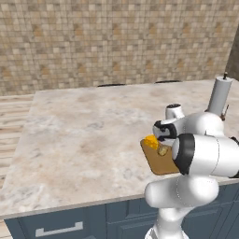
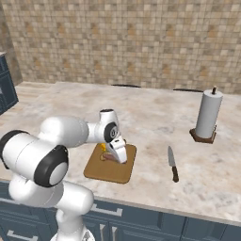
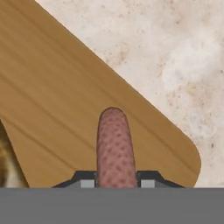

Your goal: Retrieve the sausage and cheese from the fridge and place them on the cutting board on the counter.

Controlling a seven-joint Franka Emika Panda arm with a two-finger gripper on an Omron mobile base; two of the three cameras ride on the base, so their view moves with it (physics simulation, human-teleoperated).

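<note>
My gripper (image 3: 114, 183) is shut on the sausage (image 3: 114, 148), a reddish-brown cylinder that sticks out between the two fingertips just above the cutting board (image 3: 52, 96). In the right base view the hand points down at the board (image 2: 110, 172), the gripper (image 2: 117, 158) low over its far part with the sausage (image 2: 108, 156) beside it. The cheese (image 1: 151, 141), a yellow-orange wedge, lies on the board's far left corner (image 1: 156, 165). The board rests on the beige counter (image 1: 84, 135) near its front edge. The fridge is out of view.
A tan lumpy thing (image 1: 163, 150) lies on the board next to the cheese. A knife (image 2: 172, 163) lies on the counter right of the board. A paper towel roll (image 2: 208, 115) stands at the back right. Dark blue cabinets run below the front edge.
</note>
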